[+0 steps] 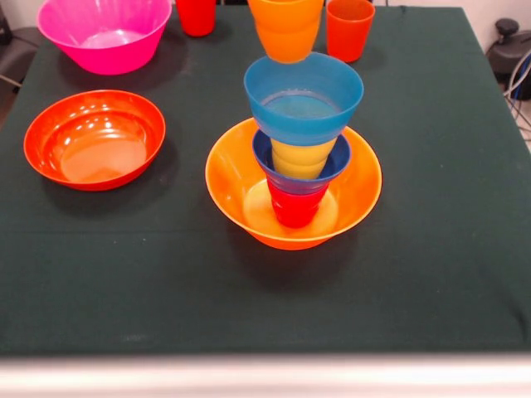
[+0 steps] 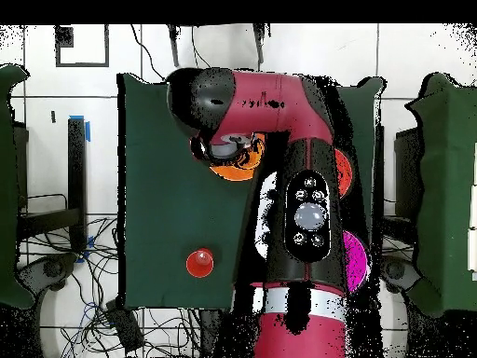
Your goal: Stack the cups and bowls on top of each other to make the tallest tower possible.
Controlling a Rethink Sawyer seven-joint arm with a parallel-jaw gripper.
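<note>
Tower (image 1: 297, 166) mid-worktop: glossy yellow-orange bowl (image 1: 357, 186), red cup (image 1: 295, 206), dark blue bowl (image 1: 335, 164), yellow cup (image 1: 300, 156), light blue bowl (image 1: 304, 98). Orange-yellow cup (image 1: 286, 29) overhead: centre it, lower straight. Fingers closed on the cup.

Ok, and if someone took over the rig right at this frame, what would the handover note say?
Gripper: over the tower, mostly hidden under the arm; closed on the orange-yellow cup.
Tower: yellow-orange bowl as base, then red cup, dark blue bowl, yellow cup, light blue bowl.
Orange-yellow cup shows just above the tower; it is held, not yet seated.
Loose: pink bowl, orange-red bowl, second red cup, orange cup.
Left: seat the top cup, then add the loose pieces.
</note>
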